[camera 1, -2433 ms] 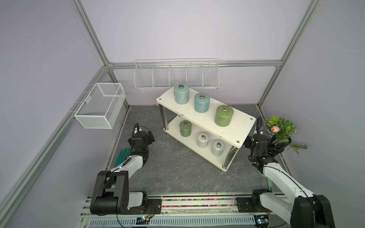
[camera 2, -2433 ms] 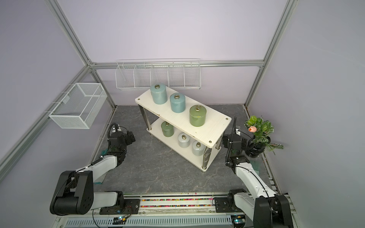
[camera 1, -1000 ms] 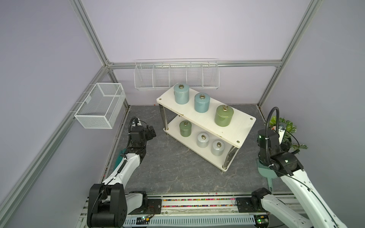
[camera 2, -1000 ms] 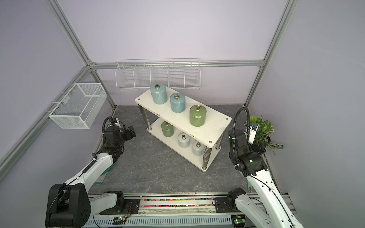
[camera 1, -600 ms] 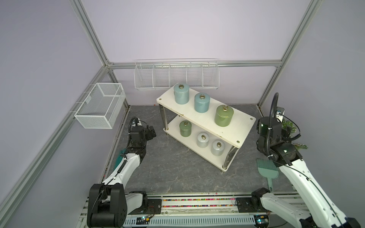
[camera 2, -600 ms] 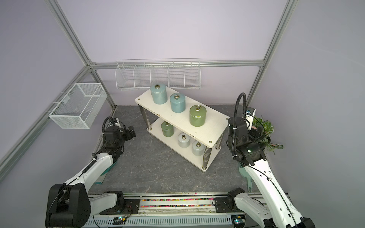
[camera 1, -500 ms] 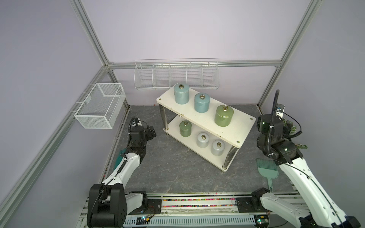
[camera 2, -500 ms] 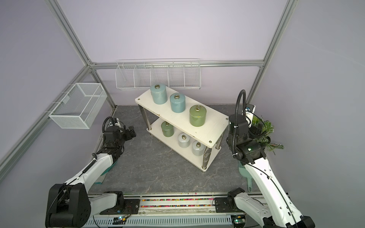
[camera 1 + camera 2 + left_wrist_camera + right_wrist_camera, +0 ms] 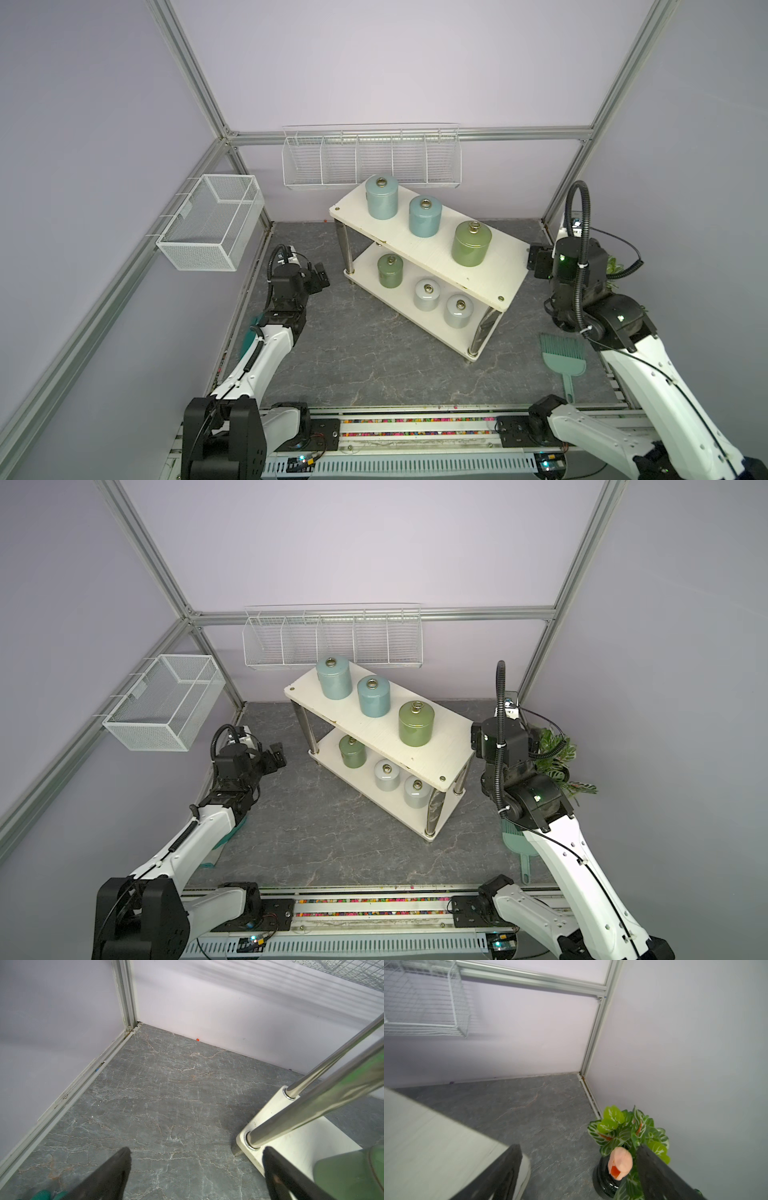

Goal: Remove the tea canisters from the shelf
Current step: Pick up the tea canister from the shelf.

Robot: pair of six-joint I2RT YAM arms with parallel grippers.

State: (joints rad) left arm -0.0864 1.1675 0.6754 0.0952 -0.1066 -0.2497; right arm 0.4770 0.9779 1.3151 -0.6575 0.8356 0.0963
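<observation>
We see the left gripper low over the grey marbled floor, beside the cream-white two-tier shelf with chrome legs, jaws wide and empty. The right gripper sits level with the top tier's end, also wide and empty. All six glossy ring-topped tea canisters stand upright on the shelf, three per tier.

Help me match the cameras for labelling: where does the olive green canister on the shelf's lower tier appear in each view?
Both top views: lower olive green canister, lower tier's left end.
Left wrist: blurred, close up beside a chrome leg.
Right wrist: not in it.
Shared landmark: the shelf, in all four.
</observation>
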